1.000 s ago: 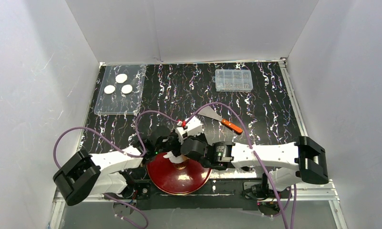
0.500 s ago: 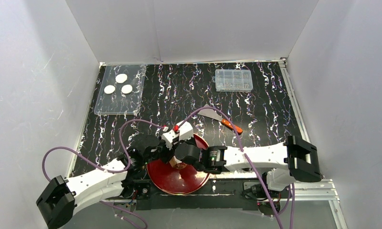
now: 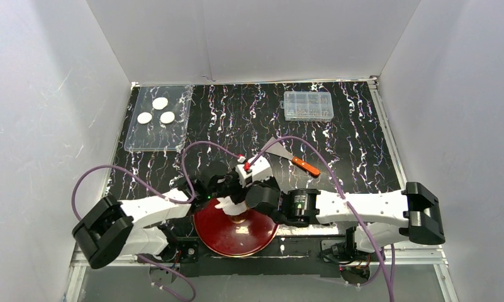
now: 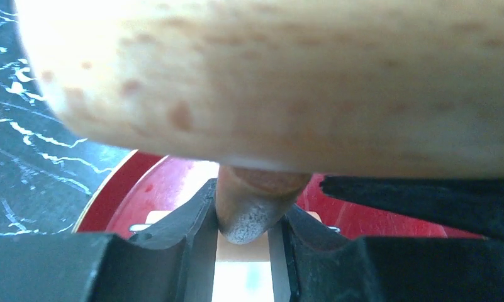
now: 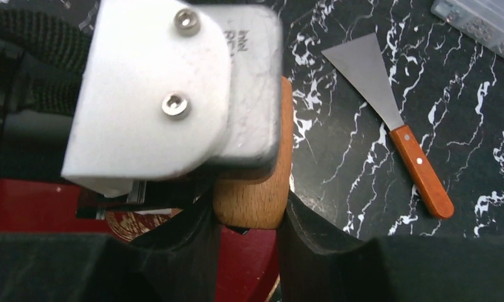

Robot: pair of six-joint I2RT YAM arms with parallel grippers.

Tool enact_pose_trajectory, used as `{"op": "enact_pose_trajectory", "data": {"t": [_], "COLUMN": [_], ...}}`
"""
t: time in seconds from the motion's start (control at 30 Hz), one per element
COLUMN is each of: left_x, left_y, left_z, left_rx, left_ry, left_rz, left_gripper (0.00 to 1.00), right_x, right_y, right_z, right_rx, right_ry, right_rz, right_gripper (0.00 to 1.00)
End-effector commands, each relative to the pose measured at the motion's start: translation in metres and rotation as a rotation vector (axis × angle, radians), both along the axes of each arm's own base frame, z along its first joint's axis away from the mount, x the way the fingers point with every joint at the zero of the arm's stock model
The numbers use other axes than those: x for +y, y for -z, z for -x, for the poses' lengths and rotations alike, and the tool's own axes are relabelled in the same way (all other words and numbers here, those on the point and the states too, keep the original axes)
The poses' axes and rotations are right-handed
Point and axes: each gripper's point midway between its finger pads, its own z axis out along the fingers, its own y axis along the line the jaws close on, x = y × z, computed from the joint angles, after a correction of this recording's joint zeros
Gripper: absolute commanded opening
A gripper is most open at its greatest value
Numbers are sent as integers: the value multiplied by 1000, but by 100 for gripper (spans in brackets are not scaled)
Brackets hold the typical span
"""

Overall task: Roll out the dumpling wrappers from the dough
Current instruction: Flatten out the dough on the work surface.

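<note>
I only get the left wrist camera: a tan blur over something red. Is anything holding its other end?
Observer: Yes, the right gripper clamps the other handle of the rolling pin.
Operator: Any wrappers finished?
Observer: Three wrappers lie on a clear tray, far left.
Operator: Other tools around?
Observer: A wooden-handled scraper lies nearby, untouched.

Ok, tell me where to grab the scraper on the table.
Take the scraper by its orange wooden handle, coming straight down from above and pinching across its width. The handle is thick and lies clear; the metal blade lies thin and flat on the table.
</note>
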Motion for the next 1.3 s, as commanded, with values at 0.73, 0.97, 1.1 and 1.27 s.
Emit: {"op": "enact_pose_trajectory", "data": {"t": [0.73,0.97,1.1,1.27], "left_x": [63,45,42,47], "left_y": [-20,-56,-67,-80], "left_z": [-36,-41,-43,-52], "left_rx": [-163,-194,-201,-223], "left_ry": [-373,-329,-331,-355], "left_rz": [15,92,113,108], "left_gripper": [0,0,0,0], "right_x": [80,25,-12,-41], "right_y": [1,-56,-70,-85], "right_z": [95,66,51,31], "right_rx": [254,152,147,167], "right_ry": [-384,-285,-211,-118], "right_rz": [-158,-240,-283,-360], "right_gripper": [1,1,1,12]}}
